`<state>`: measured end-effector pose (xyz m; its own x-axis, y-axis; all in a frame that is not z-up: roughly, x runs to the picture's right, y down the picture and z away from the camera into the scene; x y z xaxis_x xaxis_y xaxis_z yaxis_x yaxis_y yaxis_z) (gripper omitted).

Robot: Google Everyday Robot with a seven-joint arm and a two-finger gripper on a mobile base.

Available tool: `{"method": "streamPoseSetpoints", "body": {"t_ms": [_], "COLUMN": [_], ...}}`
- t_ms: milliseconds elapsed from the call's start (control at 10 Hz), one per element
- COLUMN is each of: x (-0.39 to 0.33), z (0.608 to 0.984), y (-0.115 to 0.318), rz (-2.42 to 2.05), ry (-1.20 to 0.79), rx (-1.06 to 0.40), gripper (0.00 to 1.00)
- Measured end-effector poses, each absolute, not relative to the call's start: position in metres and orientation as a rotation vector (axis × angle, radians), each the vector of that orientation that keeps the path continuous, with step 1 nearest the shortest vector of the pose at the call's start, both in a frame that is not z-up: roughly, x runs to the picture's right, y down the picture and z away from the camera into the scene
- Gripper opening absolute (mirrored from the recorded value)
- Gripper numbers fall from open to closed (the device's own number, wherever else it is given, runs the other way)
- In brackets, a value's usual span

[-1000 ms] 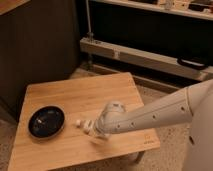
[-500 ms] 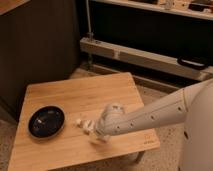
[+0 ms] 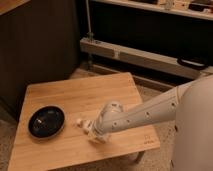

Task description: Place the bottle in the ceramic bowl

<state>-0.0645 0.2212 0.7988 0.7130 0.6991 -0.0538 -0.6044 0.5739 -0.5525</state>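
Nearest to us, on the right, is the robot's white body [image 3: 197, 131]. Its pale arm [image 3: 145, 116] reaches leftward and down over the wooden worktop [image 3: 80, 95]. The arm ends in the claw [image 3: 91, 132], which sits low over the front half of the worktop, near its middle. The claw is more than half open, but we cannot tell whether it has a real hold on anything. At the claw's left tip we see a small whitish shape that we take to be the bottle [image 3: 80, 122]. It is touching or just beside the claw and close above the wood. To its left, apart from it, the ceramic bowl [image 3: 46, 121] rests on the worktop near the left edge, black, glossy and upright. The bottle is outside the bowl. Beyond the worktop, a long grey rail [image 3: 135, 55] runs across in front of dark panels, and a thin upright pole [image 3: 88, 20] rises from its left end.
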Motion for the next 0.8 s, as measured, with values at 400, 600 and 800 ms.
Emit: {"method": "streamPoseSetpoints", "body": {"t_ms": [400,600,800], "x": [-0.077,-0.084,-0.092], "z": [0.805,0.806,0.801], "y": [0.219,0.212,0.190], "rz": [0.774,0.781,0.819], "ry": [-0.182,-0.192,-0.239], "rx": [-0.616,-0.626,-0.635], "gripper": [0.25,0.10,0.09]}}
